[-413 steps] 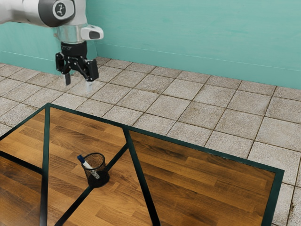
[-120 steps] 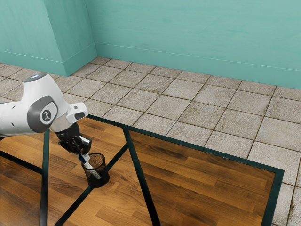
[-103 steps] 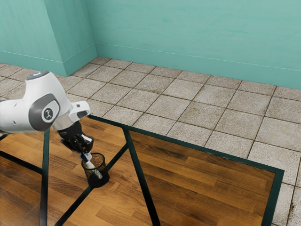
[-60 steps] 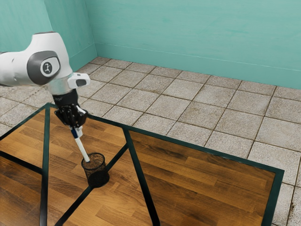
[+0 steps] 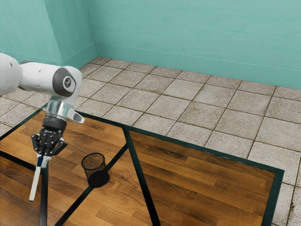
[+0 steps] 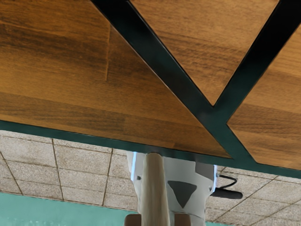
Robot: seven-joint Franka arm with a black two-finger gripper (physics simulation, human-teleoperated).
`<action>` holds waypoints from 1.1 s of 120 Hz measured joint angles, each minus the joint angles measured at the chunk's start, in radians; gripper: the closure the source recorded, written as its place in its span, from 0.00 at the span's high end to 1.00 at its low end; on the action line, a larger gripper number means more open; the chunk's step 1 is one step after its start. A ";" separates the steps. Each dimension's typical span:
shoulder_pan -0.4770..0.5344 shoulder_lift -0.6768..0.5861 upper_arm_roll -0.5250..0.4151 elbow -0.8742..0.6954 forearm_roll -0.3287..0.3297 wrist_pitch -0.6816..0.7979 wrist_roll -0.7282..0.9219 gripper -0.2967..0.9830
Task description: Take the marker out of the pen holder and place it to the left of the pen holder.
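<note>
Marker (image 5: 35, 182) now out of the mesh and aloft, slightly tilted, well apart from the holder toward the exterior view's left, where a moment ago its lower end was at the rim; gripper (image 5: 42, 159) clamped on its blue upper end, fingers to either side. Holder (image 5: 96, 170) stands upright and empty on the table (image 5: 117, 197), unmoved by the pull, so the extraction looks done and only the placing remains. Next move likely calls for lowering the marker to the wood and laying it flatter before release, since dropped on end it could topple or roll.
</note>
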 joint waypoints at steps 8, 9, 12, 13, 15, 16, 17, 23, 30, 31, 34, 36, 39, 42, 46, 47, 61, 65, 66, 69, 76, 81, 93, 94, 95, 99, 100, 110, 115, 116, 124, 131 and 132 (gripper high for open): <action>-0.003 0.083 -0.013 0.088 0.002 -0.038 -0.017 0.15; -0.003 0.093 -0.013 0.097 0.003 -0.042 -0.019 0.15; -0.003 0.129 -0.015 0.128 0.004 -0.054 -0.024 0.15; -0.003 0.139 -0.015 0.136 0.004 -0.057 -0.026 0.15; -0.003 0.156 -0.016 0.150 0.004 -0.064 -0.030 0.15; -0.003 0.163 -0.016 0.156 0.004 -0.068 -0.031 0.15; -0.003 0.170 -0.016 0.161 0.005 -0.071 -0.033 0.15; -0.001 0.192 -0.016 0.180 0.005 -0.087 -0.042 0.15; 0.001 0.211 -0.016 0.188 0.006 -0.102 -0.053 0.15; 0.002 0.214 -0.016 0.189 0.006 -0.104 -0.054 0.15; 0.003 0.226 -0.015 0.190 0.005 -0.109 -0.058 0.15; 0.005 0.234 -0.015 0.191 0.005 -0.112 -0.060 0.15; 0.009 0.244 -0.014 0.192 0.005 -0.116 -0.064 0.15; 0.013 0.251 -0.014 0.193 0.005 -0.120 -0.067 0.15; 0.018 0.259 -0.014 0.193 0.004 -0.124 -0.072 0.15; 0.020 0.261 -0.013 0.193 0.004 -0.124 -0.073 0.15; 0.037 0.280 -0.013 0.189 0.003 -0.132 -0.086 0.15; 0.040 0.287 -0.013 0.189 0.003 -0.133 -0.089 0.15; 0.041 0.288 -0.013 0.189 0.003 -0.133 -0.090 0.15; 0.042 0.293 -0.013 0.190 0.003 -0.133 -0.092 0.15; 0.044 0.315 -0.013 0.200 0.002 -0.132 -0.097 0.15; 0.047 0.329 -0.013 0.207 0.001 -0.130 -0.100 0.17; 0.053 0.368 -0.013 0.269 -0.014 -0.122 -0.109 0.34; 0.053 0.370 -0.013 0.277 -0.019 -0.118 -0.109 0.35; 0.053 0.371 -0.013 0.285 -0.024 -0.115 -0.109 0.37; 0.054 0.375 -0.014 0.336 -0.052 -0.103 -0.102 0.43; 0.054 0.375 -0.014 0.353 -0.060 -0.100 -0.100 0.44; 0.053 0.324 0.017 0.519 -0.150 -0.078 -0.077 0.55; 0.052 0.257 0.019 0.550 -0.172 -0.064 -0.068 0.59; 0.052 0.242 0.015 0.554 -0.172 -0.061 -0.066 0.59; 0.051 0.140 -0.035 0.566 -0.156 -0.029 -0.053 0.64; 0.049 0.069 -0.081 0.542 -0.136 0.017 -0.042 0.67; 0.049 0.058 -0.088 0.535 -0.134 0.025 -0.041 0.67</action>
